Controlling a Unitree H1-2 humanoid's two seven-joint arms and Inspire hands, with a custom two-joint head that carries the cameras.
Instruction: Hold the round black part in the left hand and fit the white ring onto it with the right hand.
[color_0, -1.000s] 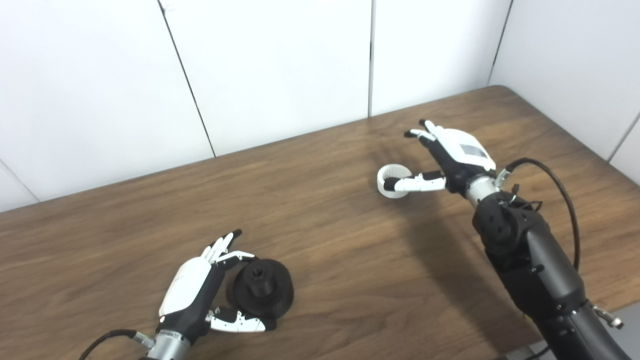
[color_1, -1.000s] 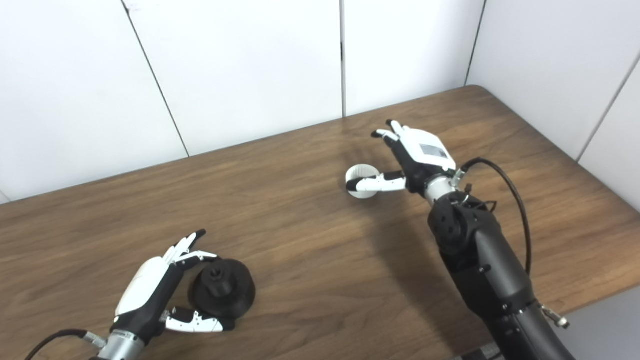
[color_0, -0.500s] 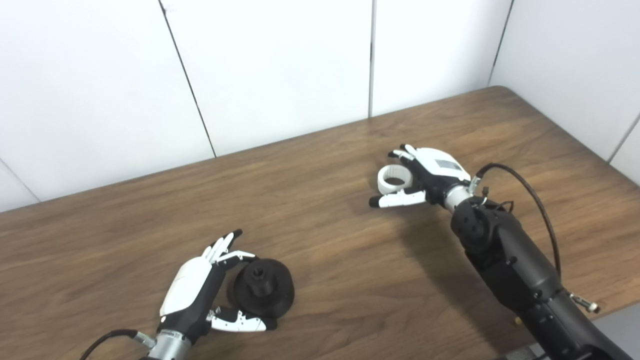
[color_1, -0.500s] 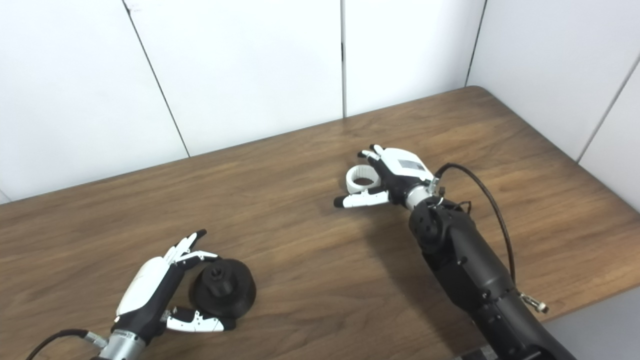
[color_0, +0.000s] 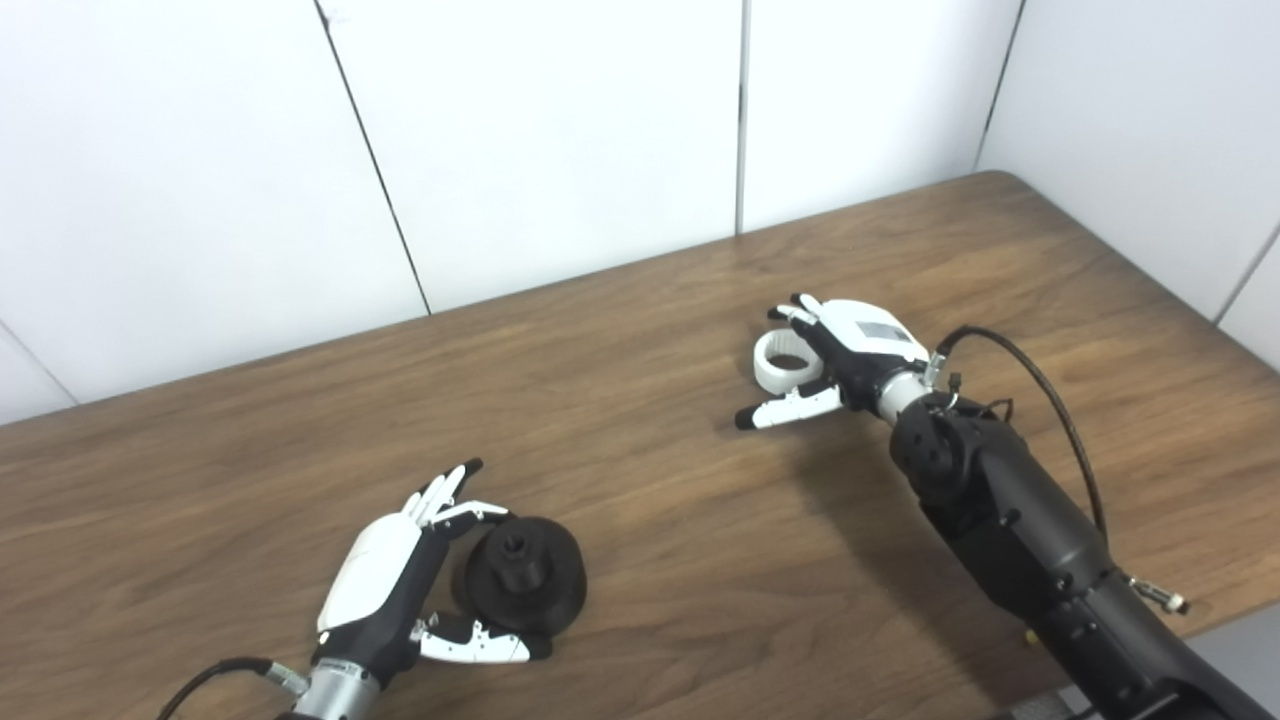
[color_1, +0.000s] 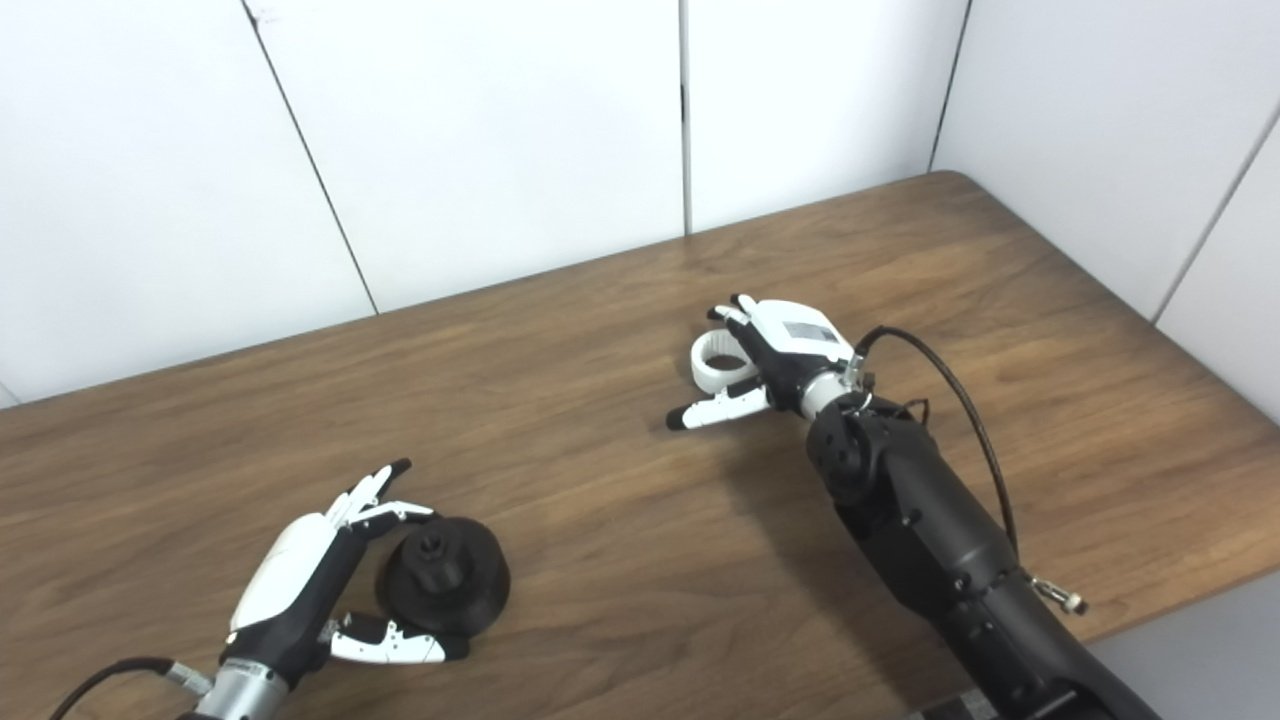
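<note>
Wall panels (color_0: 560, 140): white, with dark vertical seams, behind the far edge of the work surface.

Desk (color_0: 640, 480): dark wood grain, rounded far right corner.

Right arm (color_0: 1010, 520): black casing, entering from the lower right, reaching toward the middle of the desk; black cable (color_0: 1050, 380) looped above the wrist.

Left arm: only the wrist and a short cable visible at the lower left edge.

Round black part (color_0: 523, 584): near the front left of the desk, resting on the surface, broad disc with a raised central hub facing up and toward the camera.

Left hand (color_0: 385, 585): white back, black palm, cupped beside the round black part. Thumb (color_0: 480, 645) lying along the near edge of the part, fingertips (color_0: 470, 512) at its far left edge. Fingers spread and not clamped; contact with the part appears light, firm grip not confirmed. Part not lifted.

Right hand (color_0: 845, 345): low over the desk, right of centre. Fingers apart, thumb (color_0: 790, 408) extended to the left on the near side of the white ring, fingertips (color_0: 790, 312) at its far side. Ring not clamped.

White ring (color_0: 785, 362): flat on the desk, opening upward, between the thumb and fingers of the right hand, well apart from the round black part.
</note>
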